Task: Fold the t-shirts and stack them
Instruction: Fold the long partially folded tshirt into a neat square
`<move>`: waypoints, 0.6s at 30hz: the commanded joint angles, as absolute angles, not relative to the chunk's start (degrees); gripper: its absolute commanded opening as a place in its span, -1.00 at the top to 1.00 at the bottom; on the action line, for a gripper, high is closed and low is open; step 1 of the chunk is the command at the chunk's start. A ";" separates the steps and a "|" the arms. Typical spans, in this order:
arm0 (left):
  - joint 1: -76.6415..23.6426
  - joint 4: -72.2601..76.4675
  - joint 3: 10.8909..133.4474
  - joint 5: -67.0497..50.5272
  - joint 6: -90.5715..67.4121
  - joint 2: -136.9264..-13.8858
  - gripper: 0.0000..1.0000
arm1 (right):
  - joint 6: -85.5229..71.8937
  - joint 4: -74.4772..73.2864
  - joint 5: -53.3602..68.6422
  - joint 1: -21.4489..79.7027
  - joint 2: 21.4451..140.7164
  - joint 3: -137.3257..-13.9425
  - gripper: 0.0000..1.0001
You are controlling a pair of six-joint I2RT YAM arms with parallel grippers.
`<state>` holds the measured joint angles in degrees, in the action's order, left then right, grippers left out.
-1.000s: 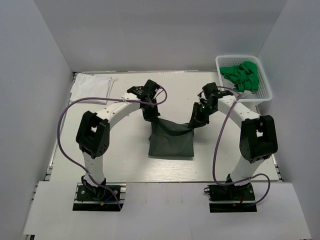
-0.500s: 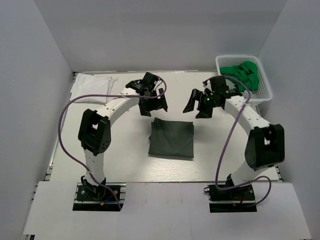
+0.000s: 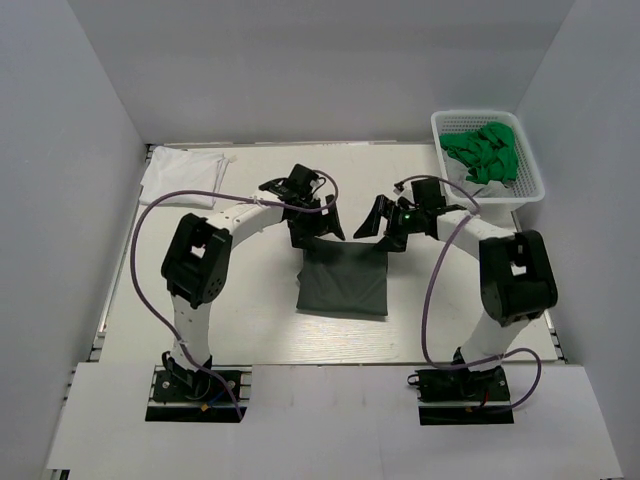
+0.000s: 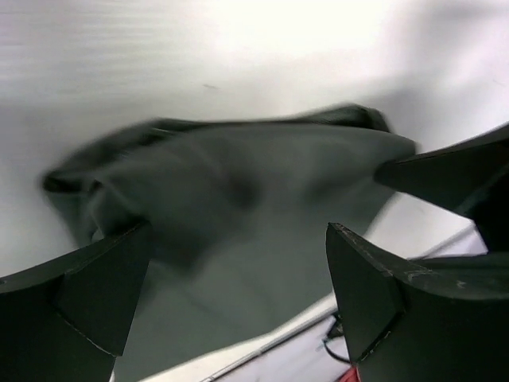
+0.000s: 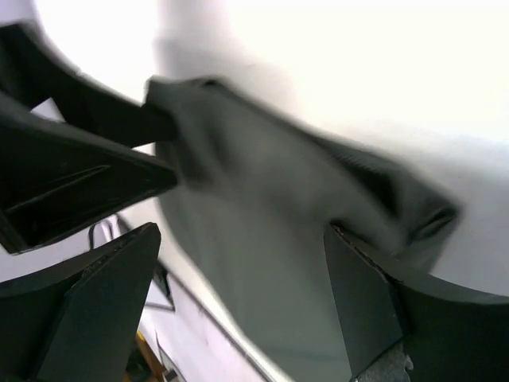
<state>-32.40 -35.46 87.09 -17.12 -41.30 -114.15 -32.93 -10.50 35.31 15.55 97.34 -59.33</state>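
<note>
White surface (image 3: 240, 300): dark t-shirt (image 3: 343, 283) folded at centre; white t-shirt (image 3: 180, 175) apart at far-left corner, stacking judged outstanding. Left tool (image 3: 318, 228), right tool (image 3: 385, 232) spread open, empty.

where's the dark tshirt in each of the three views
top external: the dark olive-grey t-shirt lies folded at the centre of the table.
left wrist: the dark olive-grey t-shirt fills the middle of the picture, blurred.
right wrist: the dark olive-grey t-shirt runs from upper left to lower right, blurred.
shared landmark: the white table bordering the shirt's far edge, seen in all three.
</note>
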 commanded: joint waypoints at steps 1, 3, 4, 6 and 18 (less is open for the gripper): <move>-31.29 -36.30 86.48 -12.06 -40.78 -115.66 -1.00 | -35.16 -5.01 32.79 14.33 102.37 -58.80 -0.79; -30.76 -35.52 84.38 -12.04 -40.78 -115.66 -1.00 | -34.89 -5.01 31.91 13.89 104.66 -58.80 -0.79; -30.76 -34.81 83.59 -12.04 -40.78 -115.66 -1.00 | -34.54 -5.36 30.69 13.89 106.07 -58.54 -0.79; -30.23 -33.23 81.83 -12.04 -40.78 -115.66 -1.00 | -34.37 -4.66 30.06 13.45 108.09 -58.36 -0.79; -29.09 -34.00 85.42 -11.79 -35.08 -113.74 -1.00 | -25.33 -10.79 36.83 13.45 105.75 -66.16 -0.79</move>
